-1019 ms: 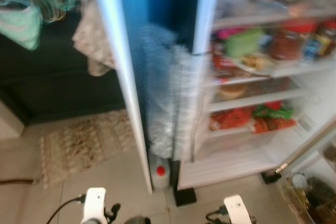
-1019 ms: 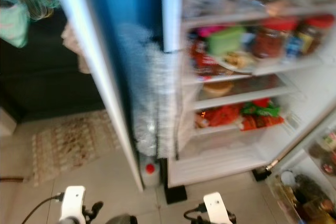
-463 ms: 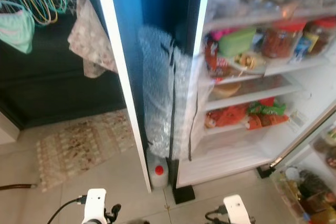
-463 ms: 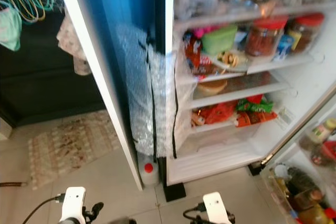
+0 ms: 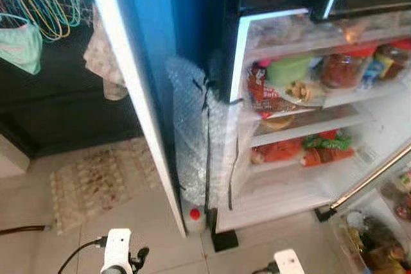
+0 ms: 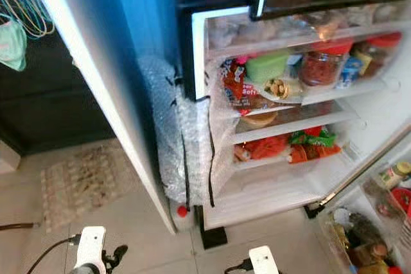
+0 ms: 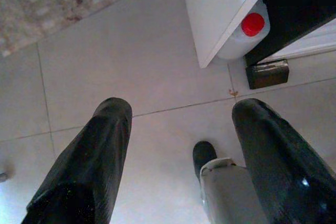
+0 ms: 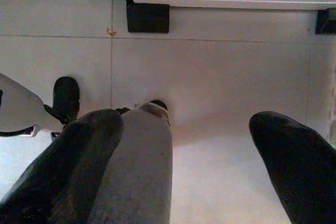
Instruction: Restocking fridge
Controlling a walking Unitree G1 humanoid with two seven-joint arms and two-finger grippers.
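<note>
The open fridge (image 6: 212, 101) stands at 1 o'clock, food (image 6: 282, 149) on its shelves. A bottle (image 5: 195, 216) sits on the floor at 12 o'clock beside its base. A rug (image 5: 96, 181) lies at 10 o'clock.

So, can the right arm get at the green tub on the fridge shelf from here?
Probably not yet. The right gripper hangs low, open over the floor tiles, well short of the fridge. The green tub sits up on a shelf; the open door leaves the way free once it raises and closes in.

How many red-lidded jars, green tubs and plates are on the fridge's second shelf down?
red-lidded jars: 2
green tub: 1
plate of snacks: 1
Total: 4
</note>
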